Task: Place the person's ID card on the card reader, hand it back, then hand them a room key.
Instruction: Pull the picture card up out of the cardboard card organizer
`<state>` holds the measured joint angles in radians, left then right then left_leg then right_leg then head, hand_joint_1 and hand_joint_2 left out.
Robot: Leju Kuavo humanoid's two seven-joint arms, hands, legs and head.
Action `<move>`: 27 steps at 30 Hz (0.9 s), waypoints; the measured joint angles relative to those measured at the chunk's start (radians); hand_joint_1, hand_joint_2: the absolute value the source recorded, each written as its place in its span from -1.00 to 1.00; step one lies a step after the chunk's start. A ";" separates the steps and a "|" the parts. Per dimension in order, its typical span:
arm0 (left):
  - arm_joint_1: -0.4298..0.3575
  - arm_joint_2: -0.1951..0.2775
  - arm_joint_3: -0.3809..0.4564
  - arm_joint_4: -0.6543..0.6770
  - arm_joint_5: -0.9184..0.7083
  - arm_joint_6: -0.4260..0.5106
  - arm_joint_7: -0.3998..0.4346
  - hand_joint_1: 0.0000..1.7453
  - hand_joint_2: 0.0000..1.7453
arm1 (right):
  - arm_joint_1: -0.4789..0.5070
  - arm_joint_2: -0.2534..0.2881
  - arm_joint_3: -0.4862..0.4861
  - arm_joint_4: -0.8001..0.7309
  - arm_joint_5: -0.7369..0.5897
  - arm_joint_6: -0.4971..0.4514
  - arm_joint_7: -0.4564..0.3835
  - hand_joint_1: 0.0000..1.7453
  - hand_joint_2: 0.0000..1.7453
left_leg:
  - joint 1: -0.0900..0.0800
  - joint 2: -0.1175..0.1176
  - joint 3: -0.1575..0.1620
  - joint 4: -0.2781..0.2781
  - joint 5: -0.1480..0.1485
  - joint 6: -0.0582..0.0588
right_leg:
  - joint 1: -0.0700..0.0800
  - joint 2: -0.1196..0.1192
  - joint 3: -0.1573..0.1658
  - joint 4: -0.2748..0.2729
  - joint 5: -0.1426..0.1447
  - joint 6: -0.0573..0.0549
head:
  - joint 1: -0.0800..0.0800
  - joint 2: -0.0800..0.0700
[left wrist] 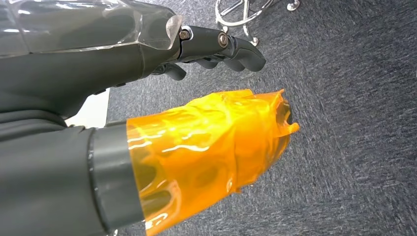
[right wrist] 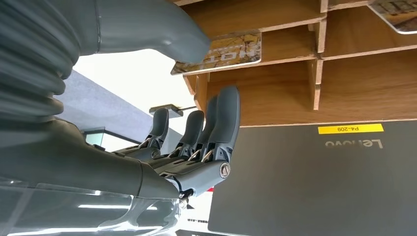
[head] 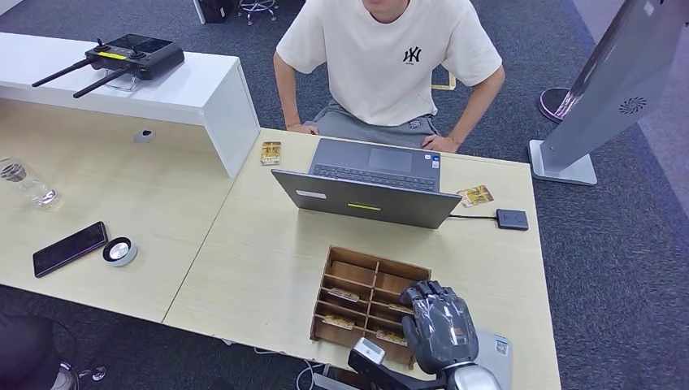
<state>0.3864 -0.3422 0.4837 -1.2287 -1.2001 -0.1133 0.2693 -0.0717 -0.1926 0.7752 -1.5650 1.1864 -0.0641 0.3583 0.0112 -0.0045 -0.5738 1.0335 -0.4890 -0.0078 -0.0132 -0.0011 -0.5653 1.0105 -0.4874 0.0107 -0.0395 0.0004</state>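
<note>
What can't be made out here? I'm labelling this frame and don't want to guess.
- Head view: the right hand covers part of the wooden card tray; whether it grips a card is unclear.
- Right wrist view: the thumb overlaps a card, contact uncertain.
- Head view: print on the card by the reader is too small.

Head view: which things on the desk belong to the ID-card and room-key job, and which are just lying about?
Job:
card reader
card beside it
wooden tray of key cards
right robot hand over the tray

Lying about:
laptop
phone
glass bottle
remote controller
round puck
</note>
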 joint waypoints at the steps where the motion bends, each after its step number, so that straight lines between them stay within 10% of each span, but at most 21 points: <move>1: 0.000 0.000 0.000 0.000 0.000 0.000 0.000 -1.00 -1.00 | -0.001 0.001 0.000 0.000 0.000 0.001 0.003 -0.05 1.00 | 0.000 0.000 0.000 0.000 0.000 0.000 | 0.000 0.000 0.000 0.000 0.000 0.000 | 0.000 0.000; 24: 0.000 0.000 0.000 0.000 -0.002 0.000 0.000 -1.00 -1.00 | -0.003 0.003 0.000 0.035 0.001 0.003 0.013 0.02 1.00 | 0.000 0.000 0.000 0.000 0.000 0.000 | 0.000 0.000 0.000 0.000 0.000 0.000 | 0.000 0.000; 27: 0.000 0.000 0.000 0.000 -0.002 0.000 0.000 -1.00 -1.00 | -0.003 0.003 0.000 0.043 0.001 0.003 0.013 0.31 1.00 | 0.000 0.000 0.000 0.000 0.000 0.000 | 0.000 0.000 0.000 0.000 0.000 0.000 | 0.000 0.000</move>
<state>0.3861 -0.3422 0.4837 -1.2287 -1.2016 -0.1133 0.2693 -0.0749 -0.1896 0.7752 -1.5216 1.1870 -0.0612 0.3712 0.0112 -0.0045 -0.5738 1.0335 -0.4890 -0.0078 -0.0132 -0.0011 -0.5654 1.0105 -0.4874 0.0107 -0.0395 0.0004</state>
